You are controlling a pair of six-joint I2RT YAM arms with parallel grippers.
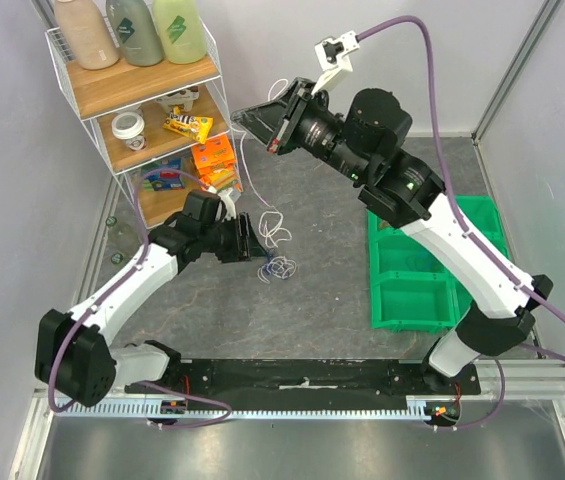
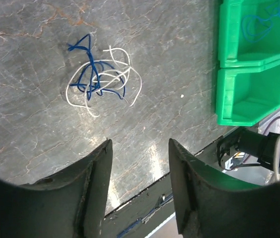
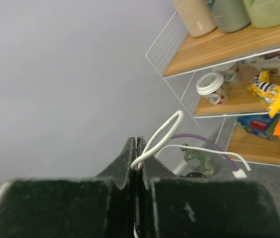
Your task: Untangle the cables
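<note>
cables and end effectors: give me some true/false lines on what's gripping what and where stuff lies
The right end effector is shut on a white cable. True.
The left end effector grips the blue and white tangle. False: it is open, and the tangle lies on the table beyond its fingers.
A blue cable lies in the green bin. True.
The shelf has a bare top board. False: bottles stand on it.

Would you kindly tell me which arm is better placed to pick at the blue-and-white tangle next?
Left: the left gripper hangs near the tangle, jaws open, while the right gripper is raised high, jaws shut on a white cable.
</note>
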